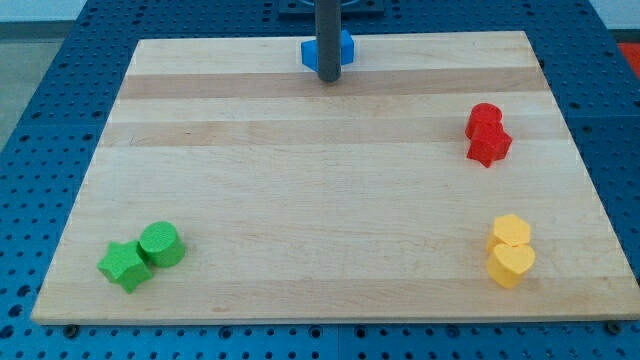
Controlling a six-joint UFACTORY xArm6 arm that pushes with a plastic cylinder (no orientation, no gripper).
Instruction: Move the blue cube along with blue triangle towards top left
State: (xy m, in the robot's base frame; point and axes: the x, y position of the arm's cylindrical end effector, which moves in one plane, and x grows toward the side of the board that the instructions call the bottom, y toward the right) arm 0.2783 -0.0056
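A blue block (pixel 343 50) sits at the view's top middle of the wooden board (pixel 320 200), partly hidden behind my rod. Blue shows on both sides of the rod, so I cannot tell the cube from the triangle, or whether both are there. My tip (pixel 329 78) rests on the board just in front of the blue block, at its lower edge, touching or nearly touching it.
Two red blocks (pixel 487 134) stand together at the view's right. Two yellow blocks (pixel 511 251), one heart-shaped, lie at the bottom right. A green star (pixel 125 265) and a green cylinder (pixel 161 243) lie at the bottom left.
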